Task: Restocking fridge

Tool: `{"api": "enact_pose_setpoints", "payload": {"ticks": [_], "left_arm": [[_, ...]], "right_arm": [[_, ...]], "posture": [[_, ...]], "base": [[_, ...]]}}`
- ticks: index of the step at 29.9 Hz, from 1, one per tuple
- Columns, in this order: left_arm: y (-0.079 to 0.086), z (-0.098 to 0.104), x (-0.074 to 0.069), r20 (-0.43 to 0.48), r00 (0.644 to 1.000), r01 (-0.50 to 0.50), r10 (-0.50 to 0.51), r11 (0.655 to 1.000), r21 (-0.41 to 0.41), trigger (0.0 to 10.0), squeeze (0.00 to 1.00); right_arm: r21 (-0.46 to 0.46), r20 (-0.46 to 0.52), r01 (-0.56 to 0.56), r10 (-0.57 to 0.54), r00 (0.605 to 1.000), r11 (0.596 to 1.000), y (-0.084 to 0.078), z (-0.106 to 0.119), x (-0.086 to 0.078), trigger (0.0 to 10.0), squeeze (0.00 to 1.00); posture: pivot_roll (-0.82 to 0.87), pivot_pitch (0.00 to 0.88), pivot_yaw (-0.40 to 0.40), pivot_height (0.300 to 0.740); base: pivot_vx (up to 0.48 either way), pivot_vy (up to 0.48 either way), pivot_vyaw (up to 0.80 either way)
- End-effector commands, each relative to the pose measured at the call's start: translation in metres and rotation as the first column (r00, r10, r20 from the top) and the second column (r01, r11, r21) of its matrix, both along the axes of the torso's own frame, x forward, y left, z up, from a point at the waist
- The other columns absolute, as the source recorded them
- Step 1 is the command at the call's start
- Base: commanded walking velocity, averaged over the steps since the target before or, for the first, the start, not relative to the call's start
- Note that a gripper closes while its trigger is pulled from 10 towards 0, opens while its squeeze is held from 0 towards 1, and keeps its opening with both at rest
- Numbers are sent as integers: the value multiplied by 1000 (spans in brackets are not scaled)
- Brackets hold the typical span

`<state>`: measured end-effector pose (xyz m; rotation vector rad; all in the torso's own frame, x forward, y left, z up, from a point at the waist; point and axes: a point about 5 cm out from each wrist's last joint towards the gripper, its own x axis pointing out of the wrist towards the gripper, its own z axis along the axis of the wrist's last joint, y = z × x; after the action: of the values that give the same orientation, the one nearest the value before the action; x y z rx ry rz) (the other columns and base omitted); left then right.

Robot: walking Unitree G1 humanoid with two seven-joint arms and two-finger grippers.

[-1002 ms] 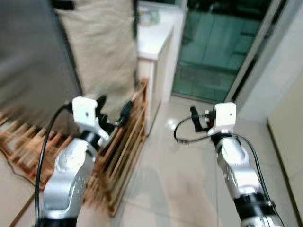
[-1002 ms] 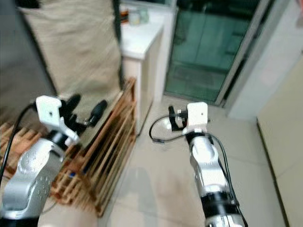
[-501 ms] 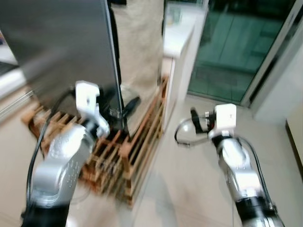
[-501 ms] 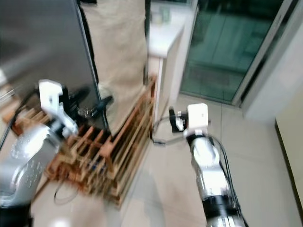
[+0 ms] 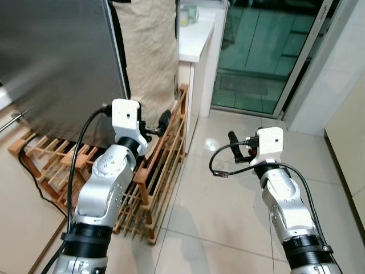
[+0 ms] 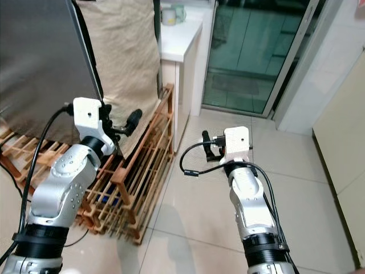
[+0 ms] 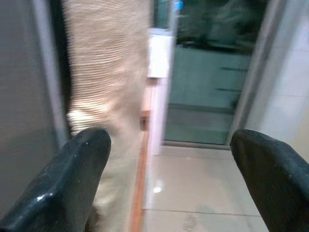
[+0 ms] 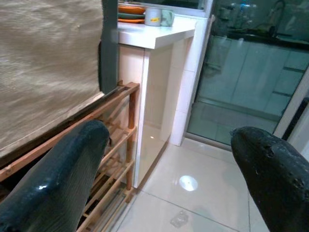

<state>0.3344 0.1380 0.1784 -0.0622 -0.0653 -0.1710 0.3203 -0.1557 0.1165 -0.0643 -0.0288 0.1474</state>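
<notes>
The grey fridge [image 5: 57, 63] stands at the left on a slatted wooden rack [image 5: 154, 188]. My left gripper [image 5: 156, 125] is raised beside the fridge's right edge, over the rack, open with nothing between its fingers. In the left wrist view its black fingertips [image 7: 79, 164] frame the beige cloth [image 7: 106, 72] and a glass door. My right gripper [image 5: 235, 146] hovers over the tiled floor to the right, also open and empty. In the right wrist view it looks toward the rack [image 8: 91, 121] and the white counter [image 8: 154, 36].
A beige cloth [image 5: 149, 51] hangs over the fridge's right side. A white counter [image 5: 197, 40] with a cup [image 8: 158, 17] and orange plates [image 8: 130, 9] stands beyond the rack. A glass sliding door [image 5: 262, 51] is ahead. Pale floor tiles [image 5: 228, 228] spread to the right. A black cable [image 5: 34, 171] runs by the rack.
The head view has swung and steadied, so the fridge and rack now show sharp at the left. Both arms keep much the same raised pose, grippers still open.
</notes>
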Motion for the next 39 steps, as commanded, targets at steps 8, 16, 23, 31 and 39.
{"api": "enact_pose_setpoints", "payload": {"ticks": [8, 16, 23, 31, 39], "left_arm": [[3, 1, 22, 17, 996, -89, 89, 996, 3, 10000, 0], [1, 2, 37, 16, 994, -107, 106, 994, 7, 10000, 0], [-1, 5, 44, 25, 992, -125, 124, 992, 6, 10000, 0], [-29, 6, 57, -2, 996, -86, 86, 996, 2, 10000, 0], [-90, 4, 49, -13, 969, 245, -245, 969, -10, 10000, 0]], "right_arm": [[-11, 12, -17, 17, 1000, 1000, 3, 3, -1, 10000, 0], [-17, 8, -14, 14, 1000, 1000, 1, 1, -5, 10000, 0], [-23, 2, -5, 5, 1000, 1000, -2, 0, -7, 10000, 0], [-33, -4, -11, 11, 1000, 999, -2, 0, -7, 10000, 0], [-38, -7, -15, 14, 1000, 999, -3, 0, -9, 10000, 0]], "posture": [[-121, 0, 24, 740], [-137, 0, 35, 740], [-148, 0, 40, 740], [-160, 0, 42, 740], [-175, 0, 46, 740]], "base": [[0, 0, 0], [0, 0, 0], [0, 0, 0], [0, 0, 0], [0, 0, 0]]}}
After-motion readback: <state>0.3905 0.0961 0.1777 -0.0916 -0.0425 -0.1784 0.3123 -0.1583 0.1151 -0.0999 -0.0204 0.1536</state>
